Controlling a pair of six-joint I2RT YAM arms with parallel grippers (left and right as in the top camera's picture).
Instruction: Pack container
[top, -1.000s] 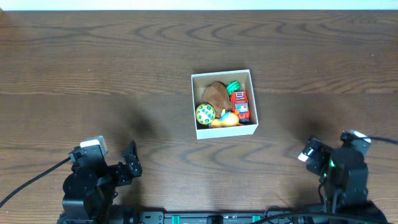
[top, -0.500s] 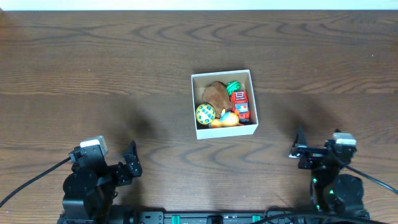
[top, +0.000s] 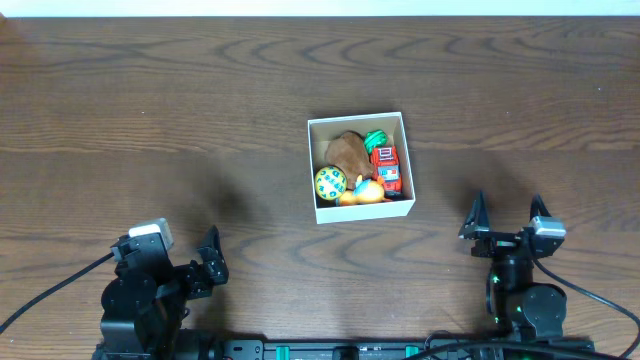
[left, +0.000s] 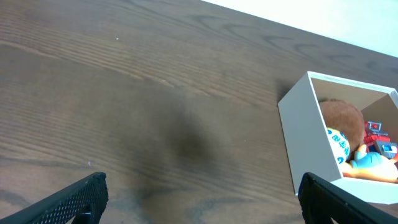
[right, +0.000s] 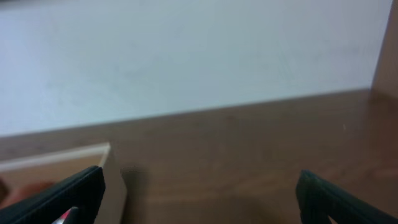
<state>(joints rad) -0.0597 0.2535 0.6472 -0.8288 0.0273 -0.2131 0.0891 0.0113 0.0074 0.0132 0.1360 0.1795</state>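
Note:
The container, a small white square box, stands at the middle of the table. It holds a brown plush toy, a red toy truck, a round yellow-green toy, an orange-yellow toy and a green piece. In the left wrist view the container is at the right. In the right wrist view its corner is at the lower left. My left gripper is open and empty near the front left. My right gripper is open and empty at the front right.
The table is dark brown wood. A pale wall rises beyond its far edge in the right wrist view. The arm bases sit at the front edge on both sides.
My right arm has moved forward and turned, so its gripper now points straight up the table with both fingers spread. The left arm and the container have not moved.

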